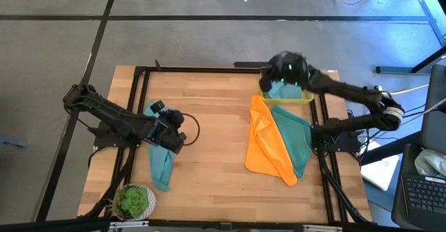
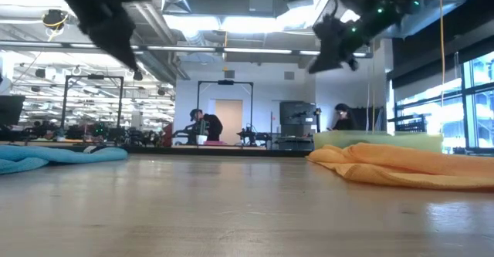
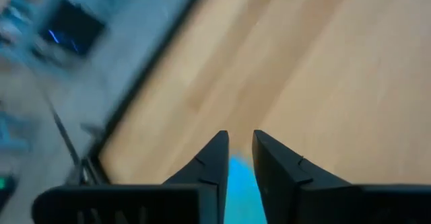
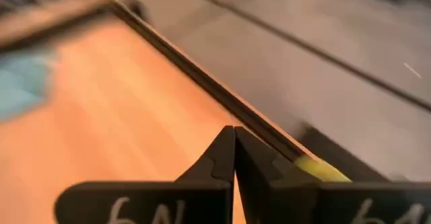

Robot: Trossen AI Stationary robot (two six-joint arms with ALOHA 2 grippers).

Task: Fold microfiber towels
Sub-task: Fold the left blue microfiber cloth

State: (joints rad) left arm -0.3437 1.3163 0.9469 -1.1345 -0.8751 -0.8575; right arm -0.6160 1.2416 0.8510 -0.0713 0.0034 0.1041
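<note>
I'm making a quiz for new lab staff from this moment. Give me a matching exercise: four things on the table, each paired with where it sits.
Things:
1. orange towel
2. light blue towel
3. yellow tray
4. potted plant

Places:
A. near left corner of the table
B. far right corner, under the right tool
C. left side, by the left tool
D. right of centre, beside a teal towel

Pairs: 1-D, 2-C, 3-B, 4-A

Light blue soft cloth [image 1: 161, 164] left; bright orange cloth [image 1: 265, 147] and teal cloth [image 1: 297, 137] right. Translucent yellow plastic tray [image 1: 301, 97] far right, pale striped wooden table [image 1: 209, 148], green leafy plant [image 1: 132, 201].
</note>
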